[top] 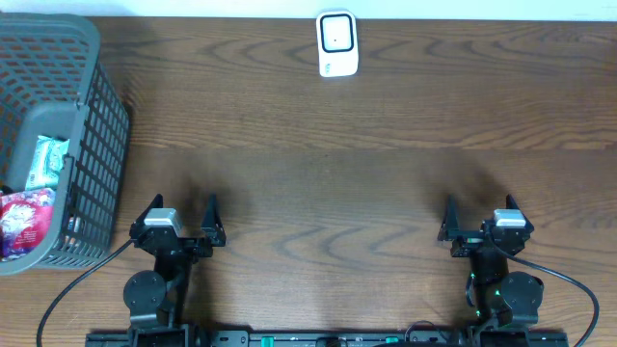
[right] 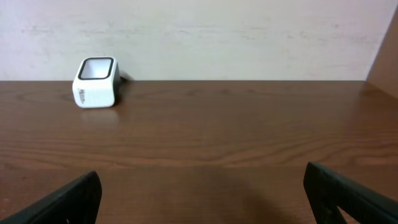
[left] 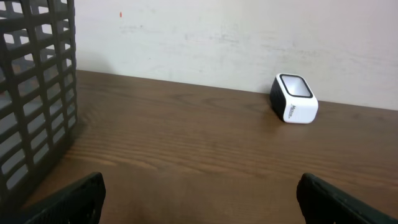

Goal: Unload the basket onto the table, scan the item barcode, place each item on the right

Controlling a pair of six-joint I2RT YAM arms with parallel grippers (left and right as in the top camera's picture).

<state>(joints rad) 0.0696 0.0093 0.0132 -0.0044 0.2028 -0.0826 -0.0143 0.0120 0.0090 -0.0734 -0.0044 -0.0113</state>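
Gaping wide, both empty: left gripper (top: 183, 205), right gripper (top: 480, 206), touching nothing.

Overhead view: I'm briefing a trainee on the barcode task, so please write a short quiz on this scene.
1. True or false: the white scanner sits inside the grey basket.
2. Which holds the green packet: A) the basket, B) the left gripper, C) the right gripper?
3. Fill in: both grippers' fingers stand ___.
Key: 1 false, it stands on the table near the far edge; 2 A; 3 open.
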